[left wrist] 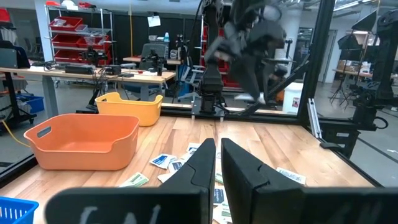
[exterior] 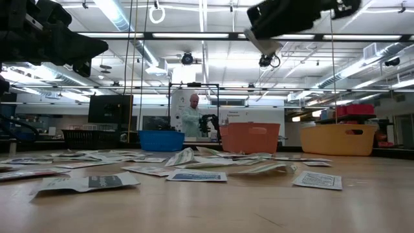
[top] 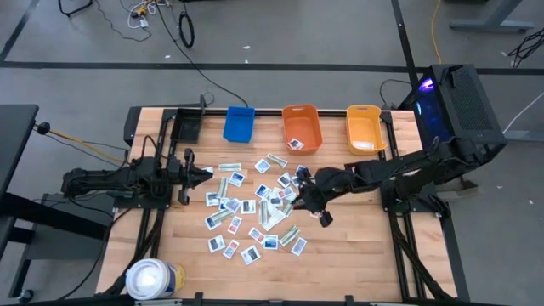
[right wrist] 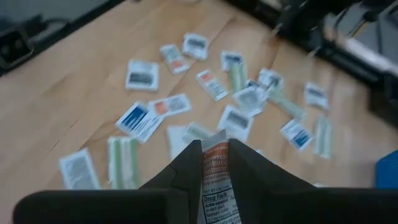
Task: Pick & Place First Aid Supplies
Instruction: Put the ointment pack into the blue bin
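Observation:
The first aid supplies (top: 255, 208) lie scattered flat on the middle of the wooden table: small white packets with blue or red print and some pale greenish strips. They also show in the right wrist view as packets (right wrist: 186, 106). My right gripper (top: 299, 189) hangs above the pile's right part, raised well off the table (exterior: 272, 22), and is shut on one packet. My left gripper (top: 202, 172) waits at the pile's left edge. Its fingers (left wrist: 205, 165) stand almost together with only a narrow slit between them, holding nothing. My right gripper pinches a white packet with orange-red print (right wrist: 216, 171) between its two fingers, which point slanting down at the table. The packet's printed end sticks out past the fingertips. It is lifted clear of the table, well above the other packets.
Along the far edge stand a blue bin (top: 240, 123), an orange bin (top: 314, 119) with one packet inside, and a yellow bin (top: 365, 127). A large tub with a white lid (top: 153, 279) stands at the near left corner. Bare wood lies near and right of the pile. A person stands far behind the table (exterior: 192, 116).

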